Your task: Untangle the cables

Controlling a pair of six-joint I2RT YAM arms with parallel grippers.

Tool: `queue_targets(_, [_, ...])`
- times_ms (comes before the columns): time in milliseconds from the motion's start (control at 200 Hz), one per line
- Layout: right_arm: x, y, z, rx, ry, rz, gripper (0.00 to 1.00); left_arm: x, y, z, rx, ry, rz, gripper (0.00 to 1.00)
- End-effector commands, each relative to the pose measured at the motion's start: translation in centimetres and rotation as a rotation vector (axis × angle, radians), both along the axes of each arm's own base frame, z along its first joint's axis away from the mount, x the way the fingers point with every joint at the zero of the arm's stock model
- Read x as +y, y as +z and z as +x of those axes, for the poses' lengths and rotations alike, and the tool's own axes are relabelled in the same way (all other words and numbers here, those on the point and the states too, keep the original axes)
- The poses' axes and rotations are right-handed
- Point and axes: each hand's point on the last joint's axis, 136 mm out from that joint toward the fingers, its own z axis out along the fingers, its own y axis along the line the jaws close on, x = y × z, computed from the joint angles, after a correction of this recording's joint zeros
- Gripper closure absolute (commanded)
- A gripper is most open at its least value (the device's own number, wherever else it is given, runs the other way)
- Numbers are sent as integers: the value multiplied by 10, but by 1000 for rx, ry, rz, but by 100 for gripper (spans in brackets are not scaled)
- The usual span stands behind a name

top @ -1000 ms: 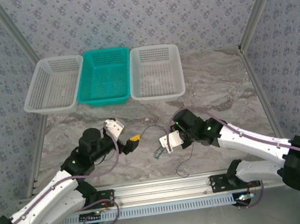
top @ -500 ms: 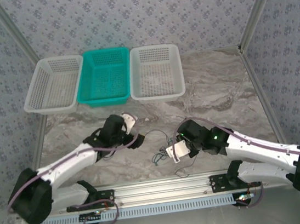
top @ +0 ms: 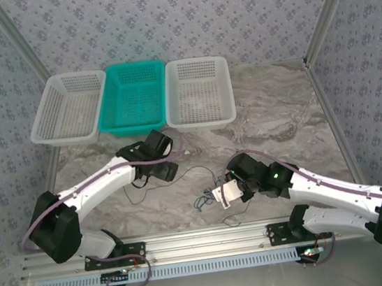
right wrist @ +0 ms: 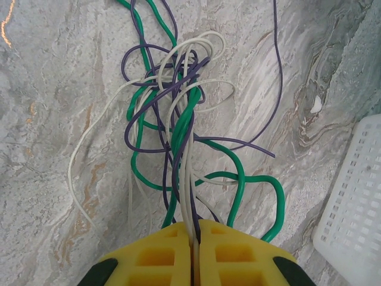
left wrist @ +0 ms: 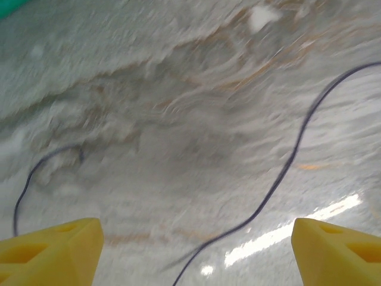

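- The grey, veined, marble-look tabletop (top: 279, 114) lies bare across the right and upper right of the top view, and this is the widest open room. Metal frame posts and patterned blue-grey walls close it in at both sides.
- Three perforated plastic baskets stand side by side along the upper edge: a white rectangular basket (top: 63, 135) at the left, a teal rectangular basket (top: 132, 127) in the middle and a second white rectangular basket (top: 201, 122) to its right.
- The cables (right wrist: 178, 119) are thin, smooth, round wires in green, purple and white, looped into one loose knot. In the top view they lie at lower centre (top: 204, 199), well apart from the baskets.
- The right gripper (right wrist: 194, 229) has blocky yellow fingers pressed together on a bundle of strands that rises from the knot. In the top view it sits just right of the tangle (top: 224, 193).
- The left gripper (left wrist: 193, 253) shows yellow wedge-shaped fingertips in the bottom corners of its wrist view, set wide apart and gripping nothing.
- A thin dark strand (left wrist: 286, 167) curves over the glossy stone between them.
- In the top view the left gripper (top: 166, 167) sits left of centre, near the baskets' front edge.
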Motion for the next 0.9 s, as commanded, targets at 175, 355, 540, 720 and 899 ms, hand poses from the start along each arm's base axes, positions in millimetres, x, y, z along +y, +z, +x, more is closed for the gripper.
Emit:
queue_targets(175, [-4, -2, -10, 28, 39, -19, 100, 55, -61, -52, 396, 203, 344, 15])
queue_targets(355, [-5, 2, -12, 17, 46, -1, 100, 58, -84, -57, 425, 251, 366, 36])
queue_targets(540, [-7, 0, -10, 10, 38, -11, 100, 59, -74, -54, 371, 268, 335, 100])
queue_targets(720, [-3, 3, 9, -76, -20, -1, 100, 58, -23, -27, 156, 307, 208, 100])
queue_targets(899, [10, 11, 45, -209, -156, 62, 100, 83, 93, 6, -195, 487, -156, 100])
